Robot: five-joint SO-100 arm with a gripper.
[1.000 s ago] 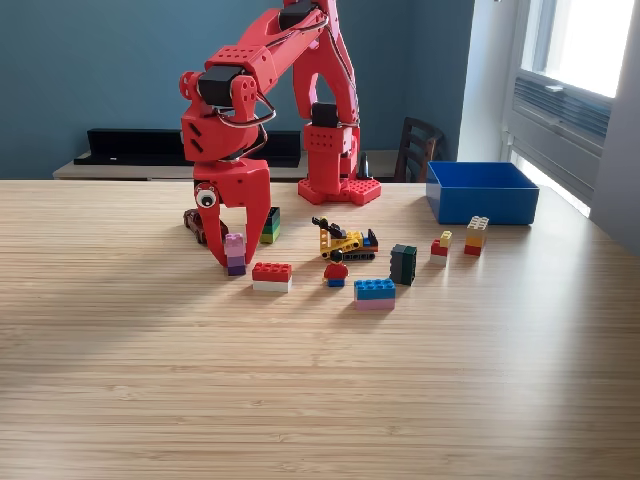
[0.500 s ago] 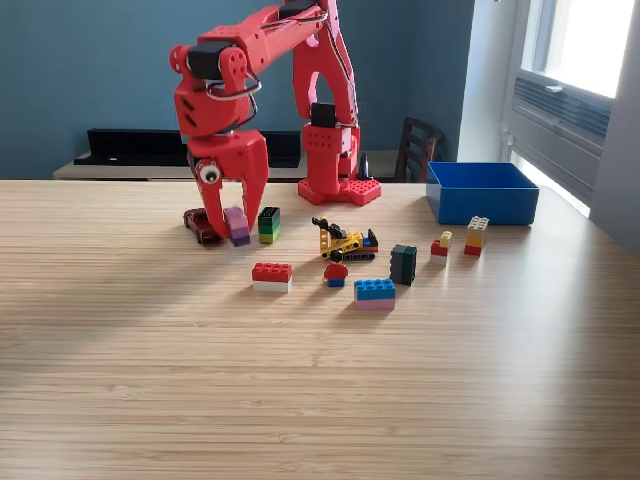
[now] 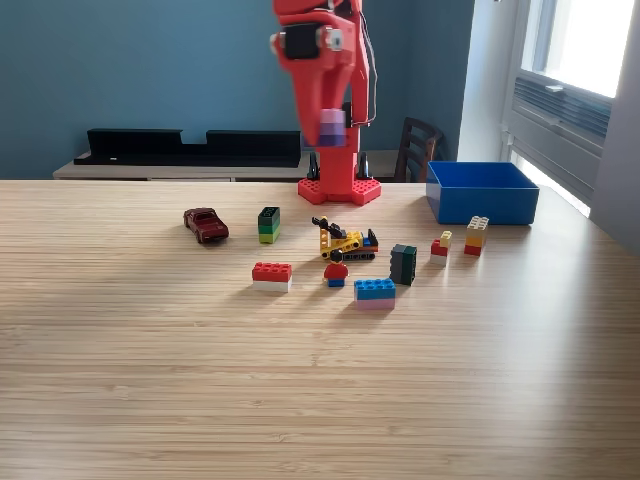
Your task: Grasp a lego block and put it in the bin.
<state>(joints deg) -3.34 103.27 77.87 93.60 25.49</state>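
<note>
My red gripper (image 3: 331, 128) hangs high above the table's back middle in the exterior view, shut on a pink and purple lego block (image 3: 332, 128). The blue bin (image 3: 482, 192) stands at the back right, open-topped, well to the right of the gripper and lower. More lego blocks lie on the table: a red and white one (image 3: 272, 276), a blue and pink one (image 3: 374, 290), a dark green one (image 3: 403, 264) and a green and black one (image 3: 268, 224).
A small red toy car (image 3: 206, 224) sits at the left of the group. A yellow and black lego vehicle (image 3: 343, 243) lies in the middle, and small red, yellow and white stacks (image 3: 475, 236) stand just in front of the bin. The arm's red base (image 3: 338, 188) stands behind them.
The gripper has lifted the pink and purple block off the table near the toy car, risen and swung to the right toward the arm's base.
</note>
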